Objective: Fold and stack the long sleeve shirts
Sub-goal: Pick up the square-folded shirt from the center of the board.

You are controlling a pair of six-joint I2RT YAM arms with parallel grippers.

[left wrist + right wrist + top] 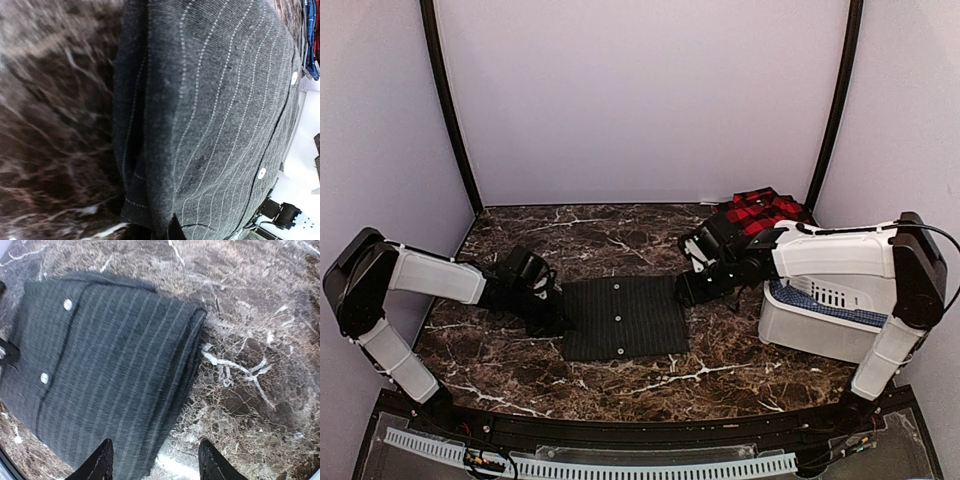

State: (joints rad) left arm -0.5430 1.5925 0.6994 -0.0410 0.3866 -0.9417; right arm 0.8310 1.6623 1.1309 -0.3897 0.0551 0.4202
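A dark charcoal pinstriped long sleeve shirt (623,317) lies folded into a flat rectangle at mid-table, its white buttons facing up. My left gripper (548,318) is down at the shirt's left edge and shut on it. In the left wrist view the cloth (215,100) fills much of the frame, its folded edge pinched at the jaws (172,232). My right gripper (685,290) hovers open over the shirt's right edge (115,370); its two black fingertips (102,462) straddle that edge without touching it. A red-and-black plaid shirt (757,208) lies crumpled at the back right.
A white plastic bin (820,325) stands at the right under my right arm, with blue cloth (830,303) inside it. Dark marble tabletop (520,240) surrounds the folded shirt. Pale walls close off the back and both sides.
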